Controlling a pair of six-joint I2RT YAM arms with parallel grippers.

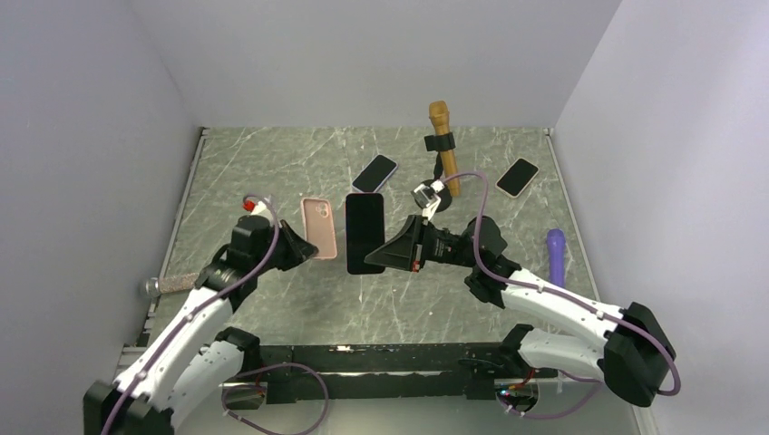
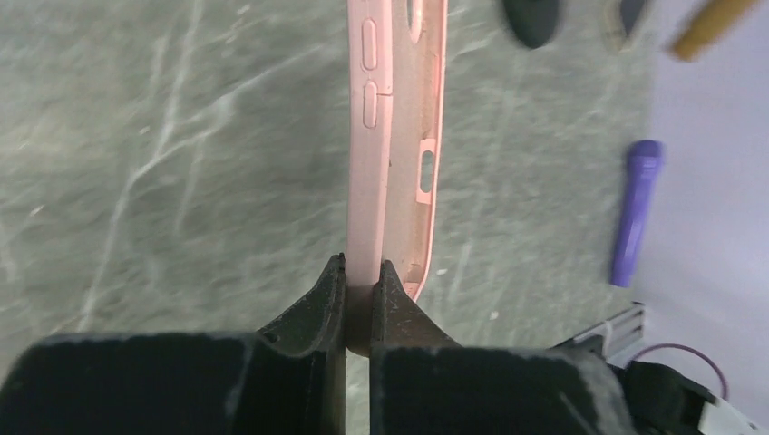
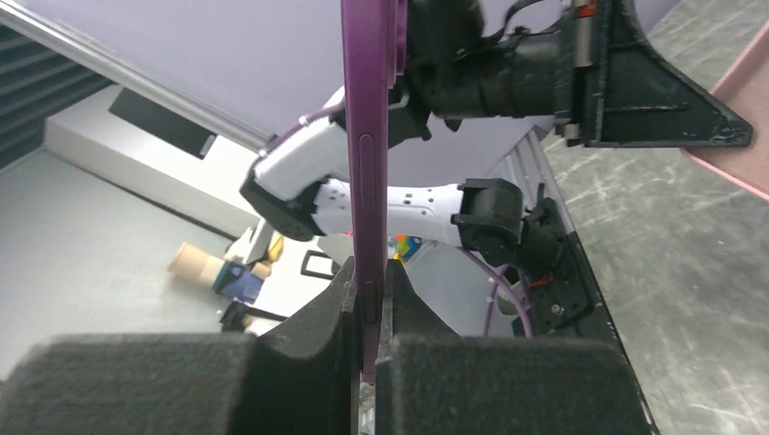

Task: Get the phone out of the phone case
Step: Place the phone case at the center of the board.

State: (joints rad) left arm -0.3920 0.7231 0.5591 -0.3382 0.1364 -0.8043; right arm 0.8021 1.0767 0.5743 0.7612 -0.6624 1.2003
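Your left gripper (image 2: 361, 272) is squeezed tight on the pink phone case (image 2: 399, 136). Your right gripper (image 3: 367, 281) pinches the purple phone (image 3: 367, 136), just beside it.

Matt pink soft-plastic case (image 1: 319, 227), glossy blk phone (image 1: 365, 232), smooth marble-look tbl (image 1: 272, 168)

Your overhead view is bright and evenly lit, with only faint shadows on the table (image 1: 272, 163). In both wrist views, the near fingertips (image 2: 313, 304) look blurred.
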